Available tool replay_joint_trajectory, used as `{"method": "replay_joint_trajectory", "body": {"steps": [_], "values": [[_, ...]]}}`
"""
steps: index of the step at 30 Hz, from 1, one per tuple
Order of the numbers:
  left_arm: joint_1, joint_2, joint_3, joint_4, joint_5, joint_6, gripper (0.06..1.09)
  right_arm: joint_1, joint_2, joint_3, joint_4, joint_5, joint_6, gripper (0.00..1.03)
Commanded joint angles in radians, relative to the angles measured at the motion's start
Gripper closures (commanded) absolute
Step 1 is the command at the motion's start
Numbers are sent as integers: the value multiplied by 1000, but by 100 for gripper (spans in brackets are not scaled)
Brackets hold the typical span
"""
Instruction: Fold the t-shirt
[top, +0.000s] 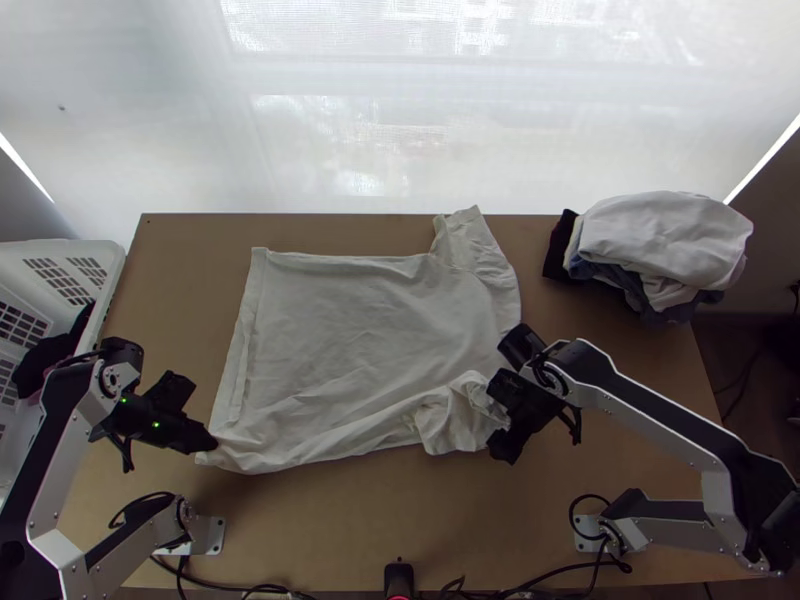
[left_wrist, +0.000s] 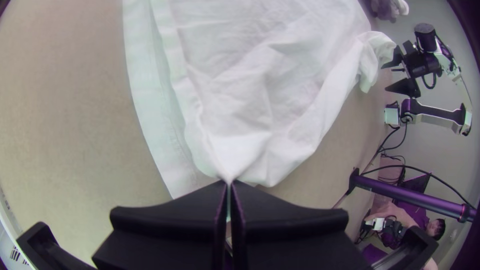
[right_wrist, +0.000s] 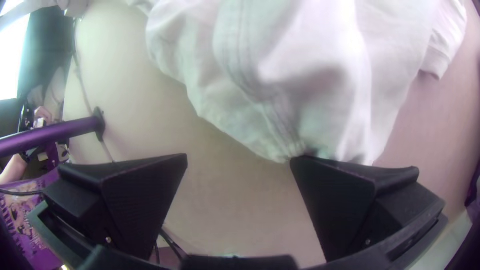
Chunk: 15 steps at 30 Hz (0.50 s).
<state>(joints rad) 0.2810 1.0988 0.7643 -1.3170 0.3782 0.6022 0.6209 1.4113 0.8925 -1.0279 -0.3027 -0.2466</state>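
Note:
The white t-shirt (top: 340, 330) lies mostly spread on the table, with its near right part bunched and one sleeve stretching toward the far edge. At the shirt's near left corner is my left gripper (top: 208, 442). The left wrist view has this gripper (left_wrist: 229, 184) shut on a pinched bit of the t-shirt (left_wrist: 270, 90). My right gripper (top: 500, 408) stands beside the bunched part. Its fingers are apart in the right wrist view, where the gripper (right_wrist: 239, 159) has one fingertip against the edge of the t-shirt (right_wrist: 310, 75) and nothing gripped between them.
A pile of folded clothes (top: 665, 240) sits at the table's far right corner. On the left stands a white basket (top: 100, 262) with dark cloth inside. A black post (top: 399, 578) rises at the near edge, among cables. Bare table (top: 380, 510) lies in front of the shirt.

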Motion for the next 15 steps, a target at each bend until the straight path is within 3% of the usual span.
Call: {"method": "replay_joint_trajectory", "body": {"steps": [1, 6, 11, 14, 15], "values": [[1, 6, 6, 1, 2, -1, 105, -16, 90, -9, 112, 47, 10, 10], [3, 7, 6, 1, 1, 1, 105, -21, 115, -6, 173, 62, 18, 26], [1, 9, 4, 1, 1, 2, 105, -24, 63, -3, 198, 73, 17, 79], [1, 13, 7, 1, 2, 8, 105, -33, 0, -1, 196, 73, 17, 100], [1, 15, 7, 1, 1, 8, 105, -33, -20, -3, 192, 73, 18, 100]]}}
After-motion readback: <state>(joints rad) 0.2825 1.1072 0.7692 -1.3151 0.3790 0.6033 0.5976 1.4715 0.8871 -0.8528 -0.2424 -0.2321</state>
